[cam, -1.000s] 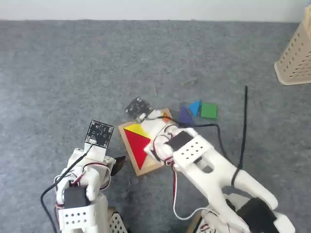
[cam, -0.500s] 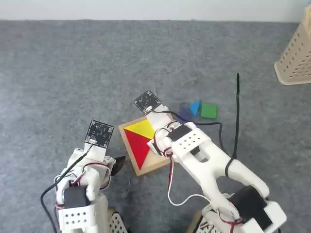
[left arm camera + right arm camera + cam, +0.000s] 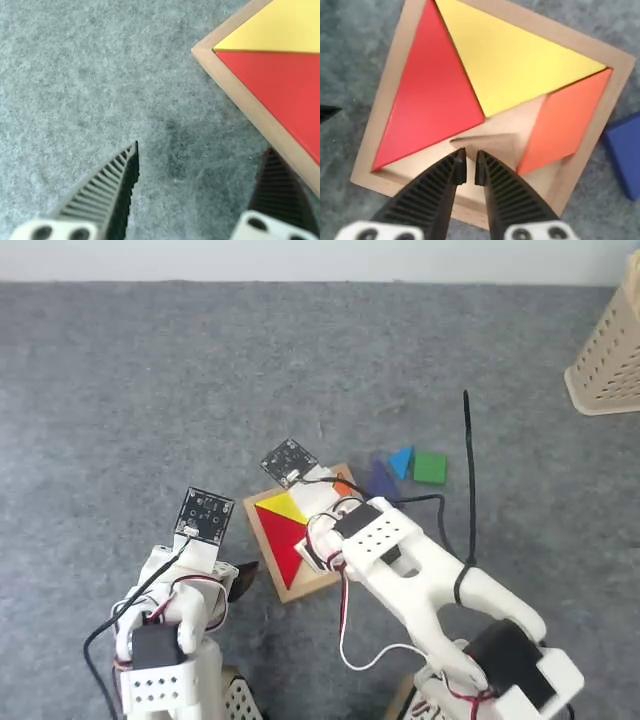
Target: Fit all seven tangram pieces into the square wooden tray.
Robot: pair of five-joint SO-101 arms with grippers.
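Right claw (image 3: 470,165) above tray (image 3: 395,65), 3 pieces (image 3: 510,65) inside

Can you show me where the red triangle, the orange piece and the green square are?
red triangle (image 3: 427,95), right wrist view, middle of its face.
orange piece (image 3: 565,120), right wrist view, middle of its face.
green square (image 3: 431,468), high view, its top face.

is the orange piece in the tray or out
In: the orange piece lies inside the wooden tray rim, edge against the yellow triangle.
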